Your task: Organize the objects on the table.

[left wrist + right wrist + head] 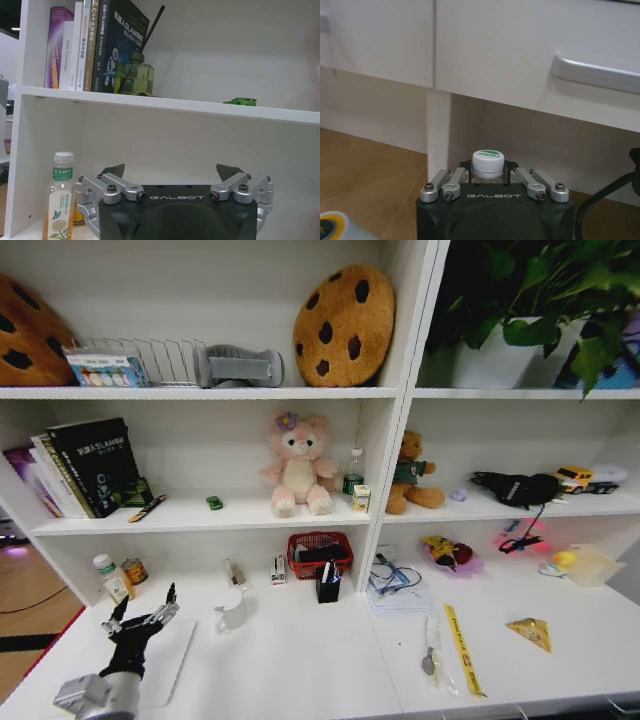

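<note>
My left gripper (142, 612) hovers open and empty over the left end of the white table (300, 665), well above a flat silver laptop (178, 665). In the left wrist view the left gripper (172, 172) faces the shelf, where a tiny green toy car (240, 101) sits; the toy car (214, 502) also shows in the head view. A yellow ruler (462, 648) lies at the right on the table. A pen (147, 508) rests on the shelf by the books. My right gripper (488, 176) hangs below the drawers, shut on a small white-capped bottle (488, 161).
A tea bottle (59, 200) and a small can (133, 570) stand at the back left. A red basket (320, 552), a black pen holder (328, 586), a white cup (232, 610) and cables (393, 580) crowd the back. A drawer handle (595, 75) juts out above the right gripper.
</note>
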